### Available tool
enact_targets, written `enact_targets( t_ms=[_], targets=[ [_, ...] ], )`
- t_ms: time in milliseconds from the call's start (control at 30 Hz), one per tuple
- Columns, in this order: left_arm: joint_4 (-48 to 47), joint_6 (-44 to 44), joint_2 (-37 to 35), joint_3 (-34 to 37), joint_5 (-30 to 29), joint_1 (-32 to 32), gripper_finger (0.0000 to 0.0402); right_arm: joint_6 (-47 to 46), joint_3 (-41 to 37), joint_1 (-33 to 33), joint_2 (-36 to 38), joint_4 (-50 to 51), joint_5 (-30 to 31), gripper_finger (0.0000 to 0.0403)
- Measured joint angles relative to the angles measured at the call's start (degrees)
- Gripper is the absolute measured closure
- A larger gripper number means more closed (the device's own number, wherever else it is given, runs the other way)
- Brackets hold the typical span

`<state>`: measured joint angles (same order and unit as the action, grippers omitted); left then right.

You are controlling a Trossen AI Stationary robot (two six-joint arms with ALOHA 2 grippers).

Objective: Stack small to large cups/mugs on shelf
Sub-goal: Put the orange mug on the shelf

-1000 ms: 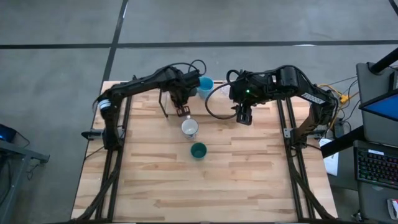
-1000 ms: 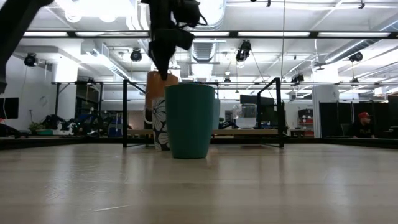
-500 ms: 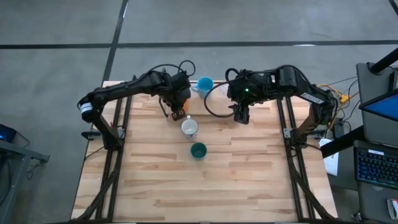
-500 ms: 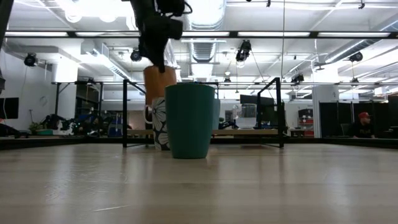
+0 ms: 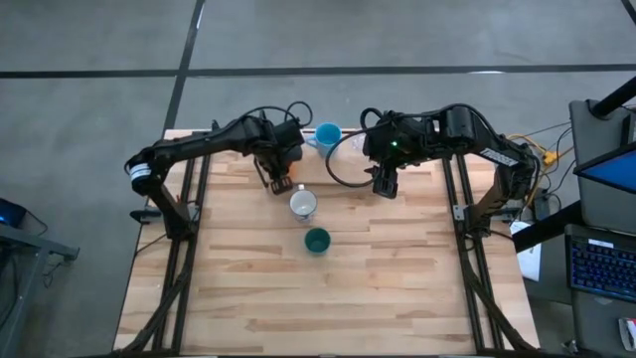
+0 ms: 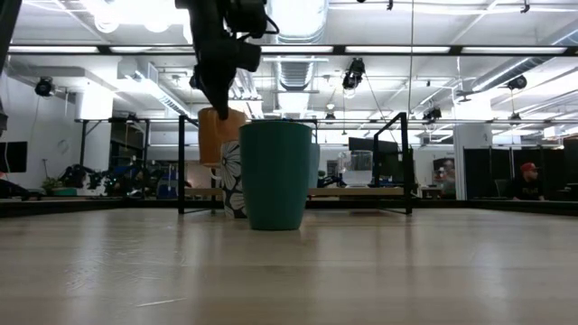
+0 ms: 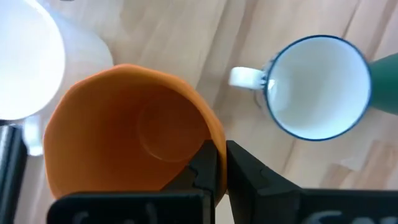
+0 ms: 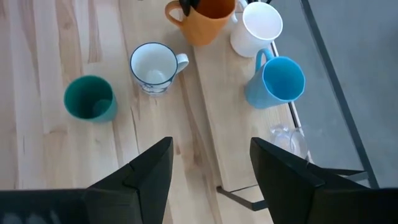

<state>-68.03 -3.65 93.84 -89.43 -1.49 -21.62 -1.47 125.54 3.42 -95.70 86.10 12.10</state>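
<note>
From above, the orange mug (image 5: 283, 183) was held by its rim in the clamped left gripper (image 5: 280, 179), near the shelf (image 5: 348, 159). At table level it hung lifted, apparently for placing. The right gripper (image 8: 211, 168) was seen parted, empty.

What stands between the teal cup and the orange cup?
The white mug with a blue rim stands between the teal cup and the orange cup, as the right wrist view shows.

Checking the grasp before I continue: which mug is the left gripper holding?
The orange mug. The left gripper is shut on its rim and holds it off the table; the white, light blue, teal and blue-rimmed mugs stand free.
</note>
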Motion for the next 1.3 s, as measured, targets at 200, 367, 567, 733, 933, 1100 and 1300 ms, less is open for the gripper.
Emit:
enact_targets(
  t_ms=[200,367,567,733,933,1100,1300],
  targets=[
    [0.1,-0.2,0.0,1.1,-0.7,-1.2,0.0401,0.0,0.0,0.0,0.0,-0.3,0.0,0.0195],
    [0.2,-0.1,0.1,1.8,-0.7,-2.0,0.0401,0.1,0.0,0.0,0.0,-0.3,0.0,0.0195],
    [0.6,-0.1,0.1,1.8,-0.7,-2.1,0.04,0.1,0.0,0.0,0.0,-0.3,0.0,0.0195],
    [1.3,0.2,0.4,1.8,-0.8,-2.1,0.0381,0.1,0.0,0.0,0.0,-0.4,0.0,0.0195],
    [1.6,0.2,2.0,1.8,-0.9,-2.2,0.0375,0.3,-0.1,0.0,0.0,-0.5,0.0,0.0195],
    [1.7,0.1,2.9,1.8,-0.9,-2.3,0.0374,0.4,-0.1,0.0,0.0,-0.5,0.0,0.0195],
    [1.9,-0.1,2.9,1.8,-2.6,-2.4,0.0383,0.6,-0.1,0.0,0.0,-0.5,0.8,0.0195]
  ],
)
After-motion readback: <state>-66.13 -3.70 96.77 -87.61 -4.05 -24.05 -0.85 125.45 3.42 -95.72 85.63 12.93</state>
